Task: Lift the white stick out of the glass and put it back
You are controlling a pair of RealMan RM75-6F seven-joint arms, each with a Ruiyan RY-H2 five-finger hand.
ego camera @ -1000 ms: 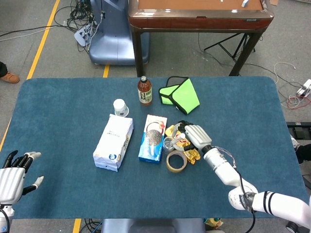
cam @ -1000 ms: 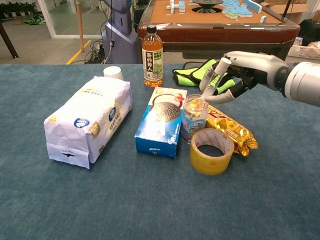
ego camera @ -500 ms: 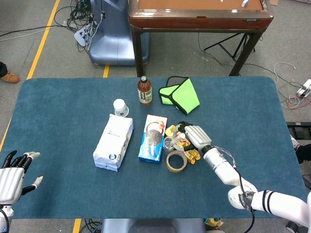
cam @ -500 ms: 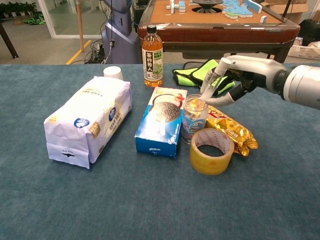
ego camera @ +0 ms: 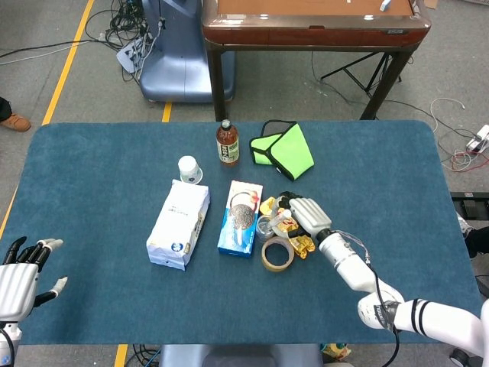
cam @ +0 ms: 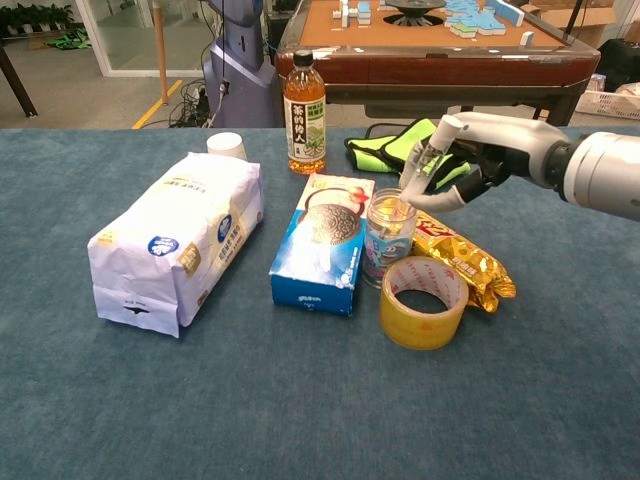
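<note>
A clear glass (cam: 388, 236) stands between the blue box and the gold packet, also seen from the head view (ego camera: 266, 225). The white stick (cam: 424, 165) leans out of the glass toward the right, its lower end still inside. My right hand (cam: 482, 155) reaches in from the right and pinches the stick near the glass's rim between thumb and finger; in the head view this hand (ego camera: 306, 215) covers the stick. My left hand (ego camera: 21, 279) hovers at the table's near left corner, fingers apart and holding nothing.
A white bag (cam: 175, 240) and a blue box (cam: 320, 245) lie left of the glass. A tape roll (cam: 425, 300) and a gold snack packet (cam: 465, 260) sit beside it. Behind are a tea bottle (cam: 305, 100), a paper cup (cam: 227, 146) and a green pouch (cam: 395, 150).
My right hand has hardly moved and its fingers have closed a little more on the stick. The stick still leans in the glass. The left hand has not moved.
</note>
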